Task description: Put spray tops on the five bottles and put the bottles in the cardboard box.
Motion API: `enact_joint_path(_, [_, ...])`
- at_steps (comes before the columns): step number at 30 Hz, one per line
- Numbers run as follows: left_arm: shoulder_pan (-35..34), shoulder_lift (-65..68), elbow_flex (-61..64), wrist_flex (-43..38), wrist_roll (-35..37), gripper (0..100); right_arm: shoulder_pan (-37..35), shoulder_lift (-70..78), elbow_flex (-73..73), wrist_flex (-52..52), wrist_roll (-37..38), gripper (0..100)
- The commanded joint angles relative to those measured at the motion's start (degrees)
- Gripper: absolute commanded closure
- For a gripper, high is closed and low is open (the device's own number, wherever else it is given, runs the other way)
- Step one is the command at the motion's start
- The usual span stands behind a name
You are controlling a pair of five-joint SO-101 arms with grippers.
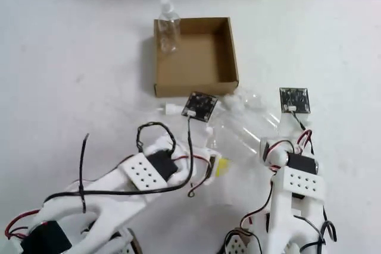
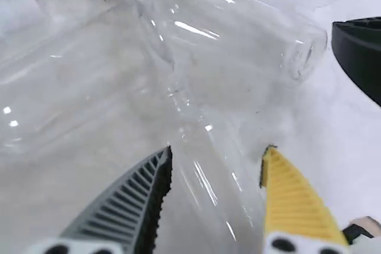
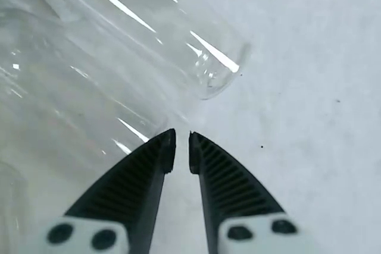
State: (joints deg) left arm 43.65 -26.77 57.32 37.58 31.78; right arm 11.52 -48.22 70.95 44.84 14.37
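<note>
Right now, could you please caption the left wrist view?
Open left gripper poised over clear bottles lying on the white table.

The white left arm (image 1: 143,173) angles toward the middle, its left claw (image 2: 217,154) gaping wide, one finger grey, one yellow. The white right arm (image 1: 297,185) points straight ahead, its black right claw (image 3: 181,140) nearly pinched together.

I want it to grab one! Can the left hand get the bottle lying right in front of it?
Probably yes. The left hand is open, and the bottle lies between its fingers with nothing on top. Other bottles crowd close beside it, though.
</note>
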Motion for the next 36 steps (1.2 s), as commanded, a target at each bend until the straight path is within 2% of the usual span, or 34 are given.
enact_joint_path(1, [0.3,0.5,-3.3,-0.7,2.5,74,0.3,0.1,-0.4,-1.8,1.4,98.0])
enact_joint_path(8, [0.2,0.6,-3.3,2.6,2.6,74,0.2,0.1,-0.4,-1.9,1.6,98.0])
enact_joint_path(11, [0.2,1.5,-3.6,2.5,5.0,71,0.2,0.1,-0.4,-1.9,1.6,98.1])
enact_joint_path(16, [0.3,11.4,-11.1,7.8,7.5,63,0.2,0.1,-0.4,-1.9,1.6,98.1])
enact_joint_path(20, [0.2,20.7,-17.8,11.7,8.3,64,0.2,0.2,-0.4,-1.9,1.6,98.1])
enact_joint_path(26, [0.2,29.6,-22.1,12.0,9.6,64,0.2,0.2,-0.4,-1.9,1.6,98.1])
enact_joint_path(30, [-0.8,29.3,-22.2,11.9,9.3,70,0.2,0.2,-0.4,-1.9,1.6,98.1])
enact_joint_path(36, [-3.9,23.8,-19.9,12.0,3.4,90,0.2,0.2,-0.4,-1.9,1.7,98.1])
